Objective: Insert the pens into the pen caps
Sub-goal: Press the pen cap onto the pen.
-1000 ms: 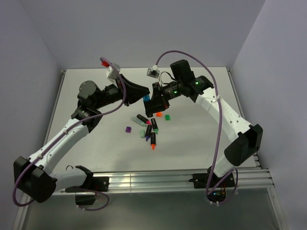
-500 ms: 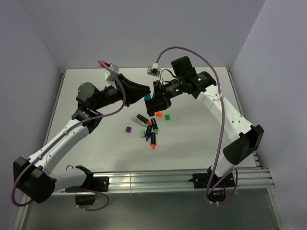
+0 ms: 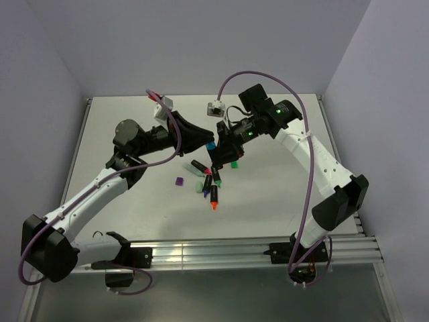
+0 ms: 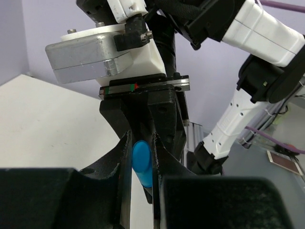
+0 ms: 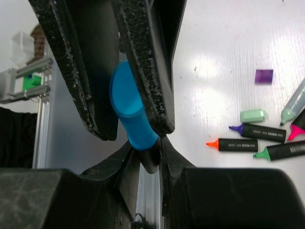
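White table (image 3: 281, 194), left gripper (image 4: 141, 157) clamped on blue cap (image 5: 128, 109), right gripper (image 5: 147, 155) pinching black pen (image 5: 151, 167) at cap's open end, other pens (image 5: 259, 132) and purple cap (image 5: 263, 76) lying loose

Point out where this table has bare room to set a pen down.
Free: the near strip between the scattered black-barrelled marker pens and the aluminium rail; also the far-left corner of the white table, behind the left arm. Crowded: the middle, around the pens, small purple cap and green cap.
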`<control>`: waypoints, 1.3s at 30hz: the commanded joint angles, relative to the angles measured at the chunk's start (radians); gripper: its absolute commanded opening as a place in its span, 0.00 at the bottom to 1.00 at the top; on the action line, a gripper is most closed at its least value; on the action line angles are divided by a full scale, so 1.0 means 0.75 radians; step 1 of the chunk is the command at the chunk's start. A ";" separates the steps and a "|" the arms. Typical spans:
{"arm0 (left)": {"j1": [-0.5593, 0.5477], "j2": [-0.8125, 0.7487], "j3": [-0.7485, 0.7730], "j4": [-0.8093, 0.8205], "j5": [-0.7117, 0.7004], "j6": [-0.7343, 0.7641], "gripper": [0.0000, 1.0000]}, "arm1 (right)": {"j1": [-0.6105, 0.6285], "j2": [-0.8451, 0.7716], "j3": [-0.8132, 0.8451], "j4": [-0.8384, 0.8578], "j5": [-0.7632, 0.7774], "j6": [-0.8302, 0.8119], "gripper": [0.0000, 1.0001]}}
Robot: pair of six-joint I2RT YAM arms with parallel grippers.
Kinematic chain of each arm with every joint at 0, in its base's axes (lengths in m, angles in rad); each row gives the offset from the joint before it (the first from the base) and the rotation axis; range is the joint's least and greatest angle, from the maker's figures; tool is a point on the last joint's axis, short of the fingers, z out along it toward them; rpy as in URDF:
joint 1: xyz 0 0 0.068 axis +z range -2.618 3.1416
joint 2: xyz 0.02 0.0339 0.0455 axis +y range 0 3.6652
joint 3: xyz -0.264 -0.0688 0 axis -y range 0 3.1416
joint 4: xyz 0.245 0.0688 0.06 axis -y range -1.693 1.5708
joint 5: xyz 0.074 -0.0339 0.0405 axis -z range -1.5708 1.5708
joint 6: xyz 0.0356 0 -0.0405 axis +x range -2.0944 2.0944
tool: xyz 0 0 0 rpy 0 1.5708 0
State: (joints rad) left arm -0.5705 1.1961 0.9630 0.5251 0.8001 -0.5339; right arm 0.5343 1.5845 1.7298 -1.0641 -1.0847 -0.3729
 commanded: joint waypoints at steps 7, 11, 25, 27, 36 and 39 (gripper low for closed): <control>-0.250 0.056 -0.184 -0.399 0.797 -0.223 0.00 | -0.056 -0.069 0.189 0.525 0.029 -0.110 0.00; -0.268 0.070 -0.184 -0.389 0.798 -0.211 0.00 | -0.056 -0.049 0.238 0.529 0.031 -0.108 0.00; -0.301 0.048 -0.153 -0.573 0.709 -0.008 0.00 | -0.048 0.000 0.350 0.615 0.068 0.031 0.00; -0.305 0.039 -0.151 -0.583 0.692 0.010 0.00 | -0.048 0.010 0.371 0.660 0.064 0.088 0.00; -0.323 0.035 -0.298 -0.121 0.698 -0.354 0.00 | -0.046 0.043 0.442 0.868 -0.012 0.329 0.00; -0.329 0.035 -0.317 -0.076 0.698 -0.380 0.00 | -0.046 0.051 0.451 0.930 -0.053 0.403 0.00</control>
State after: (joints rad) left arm -0.6140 1.1713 0.8680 0.7662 0.7074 -0.6277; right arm 0.5472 1.6062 1.8942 -1.1908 -1.0100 -0.2550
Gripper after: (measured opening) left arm 0.193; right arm 0.292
